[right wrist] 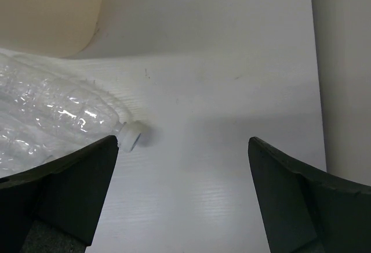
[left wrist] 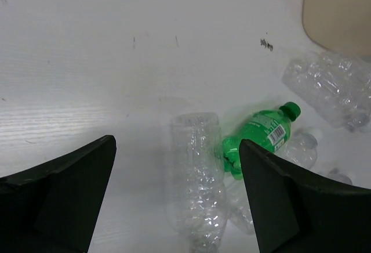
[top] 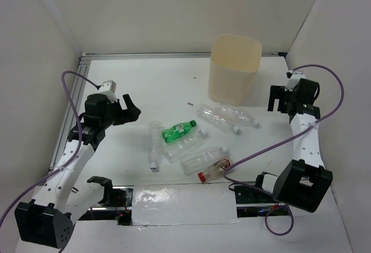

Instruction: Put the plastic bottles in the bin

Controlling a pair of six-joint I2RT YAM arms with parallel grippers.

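Left wrist view: the left claw hangs above the white desk with its two black fingers spread wide apart and nothing between them. Under the gap lies a crumpled clear bottle, running lengthwise toward the camera. A green bottle with a green cap lies against its right side, its cap pointing up and to the right. Further right sit more clear bottles, and a corner of the beige bin shows at the upper right.

In the right wrist view, the right claw is equally wide apart and empty, over bare desk. To its left, a white-capped clear bottle lies on its side with the cap toward the gap, and the bin's wall rises behind it.

From the top external view, the left claw sits just left of the bottle cluster and the right claw sits right of it, near the bin. The bin stands upright at the far side of the desk. All the visible bottles lie on the desk outside it: two clear ones just in front of the bin, the green one in the middle among other clear ones, and a red-capped bottle nearest the arm bases.
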